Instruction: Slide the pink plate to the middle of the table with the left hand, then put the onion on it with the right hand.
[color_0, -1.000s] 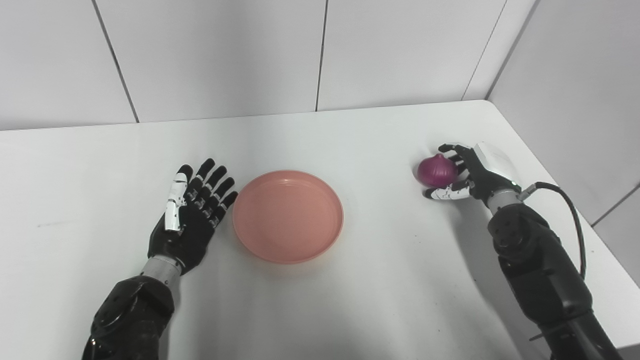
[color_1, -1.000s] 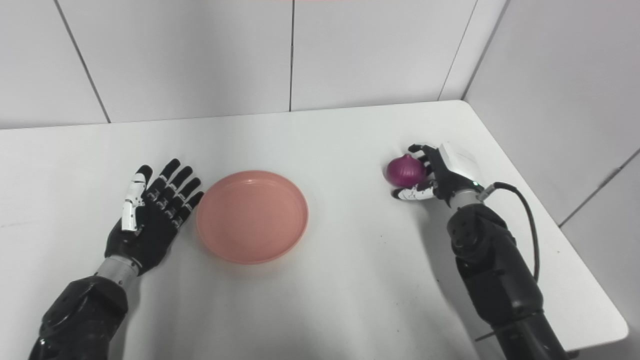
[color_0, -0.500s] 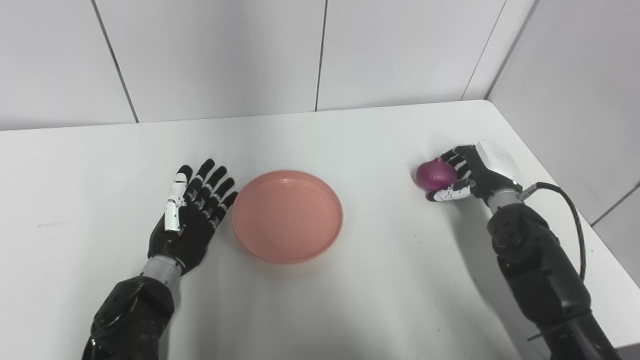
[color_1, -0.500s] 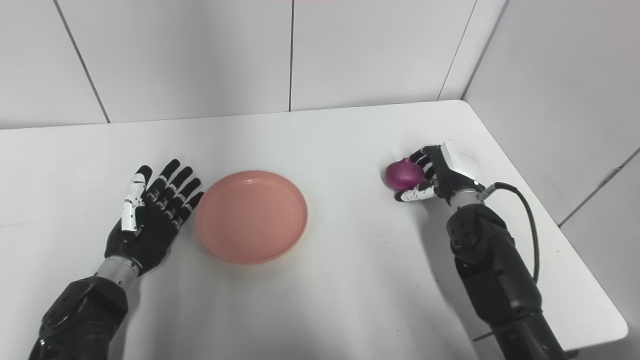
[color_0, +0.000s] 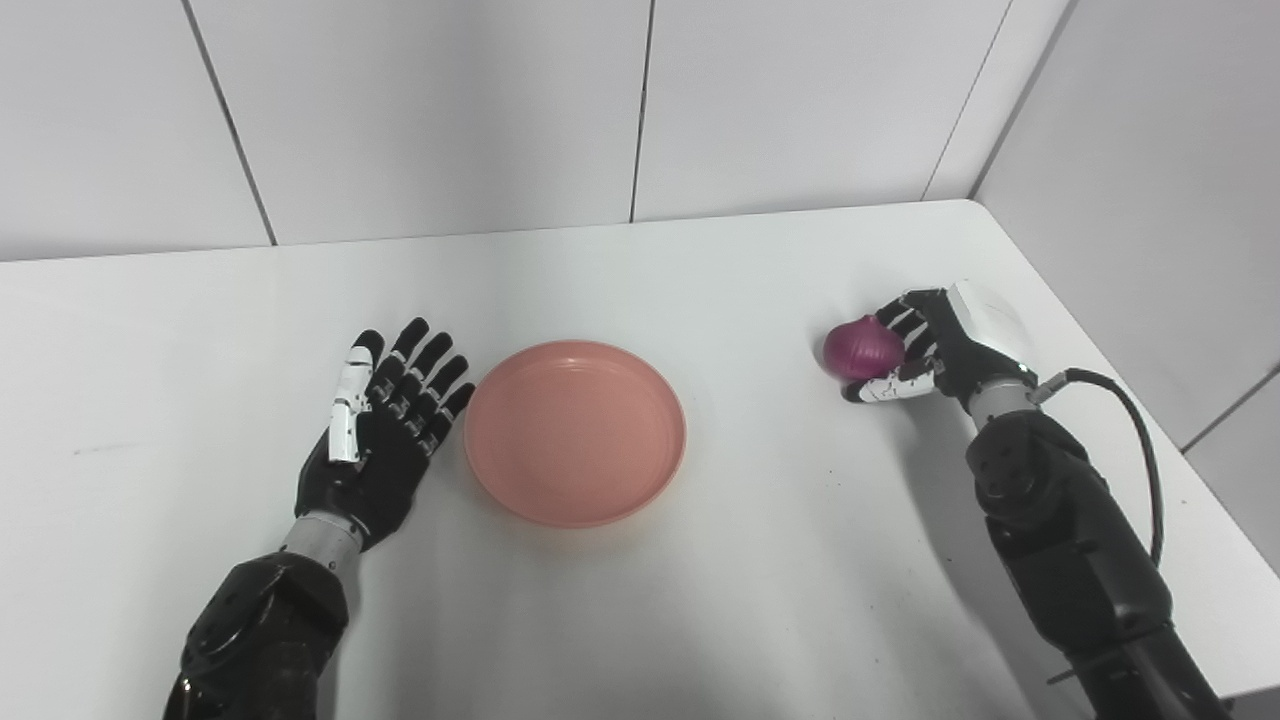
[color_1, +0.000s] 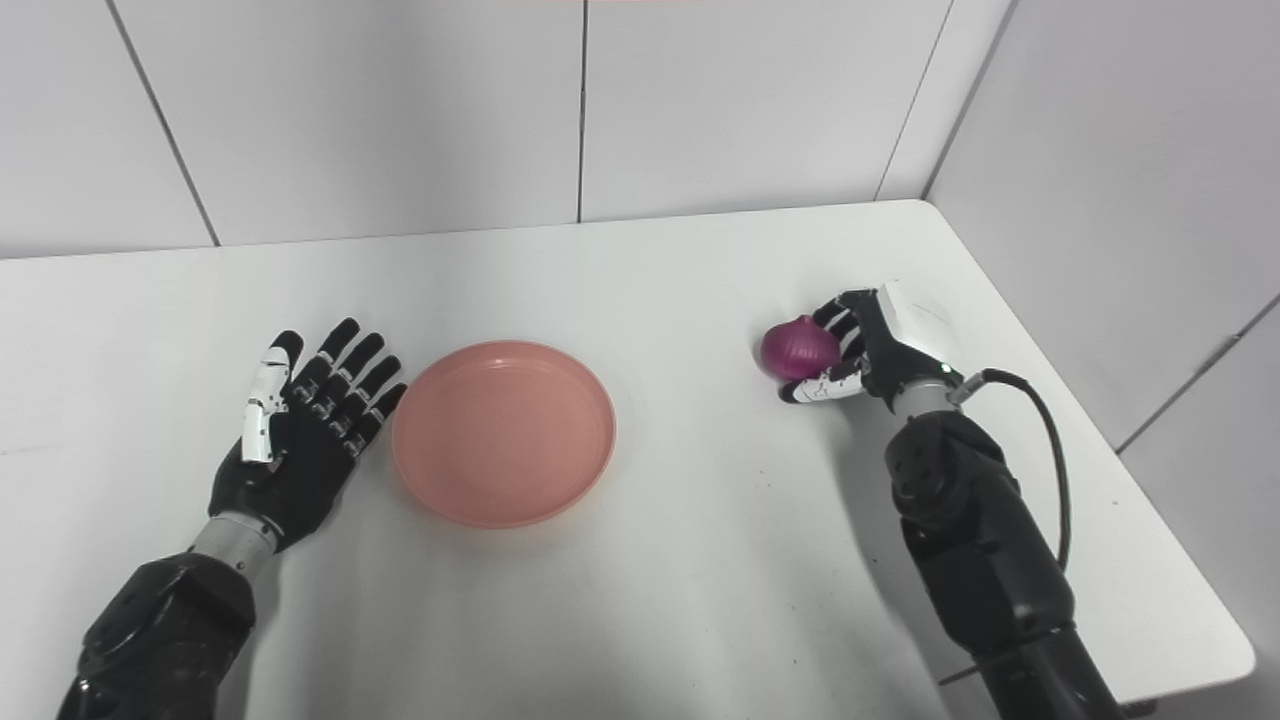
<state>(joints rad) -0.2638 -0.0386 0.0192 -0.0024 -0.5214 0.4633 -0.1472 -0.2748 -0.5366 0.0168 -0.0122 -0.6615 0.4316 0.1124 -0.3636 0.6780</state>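
While the plate (color_0: 575, 432) sat empty near the middle of the bench (color_0: 700, 600), the right hand (color_0: 935, 345) had its fingers (color_0: 905, 322) curled around the onion (color_0: 864, 349), well to the right of the plate. The thumb lay under the onion and the other fingers wrapped over its far side, a cradling hold that would suit a round, smooth thing likely to roll if pinched from only two sides. Whether the onion was clear of the bench or touching it could not be told from either view.

Just left of the plate, the left hand (color_0: 385, 435) lay flat with its fingers spread and holding nothing, their tips almost at the plate's rim. That resting place fit a hand whose sliding job looked finished: the plate seemed already about central, so the step in hand was judged to be the carry. The onion would need to travel left across open bench and come down inside the rim, gently enough not to roll out.
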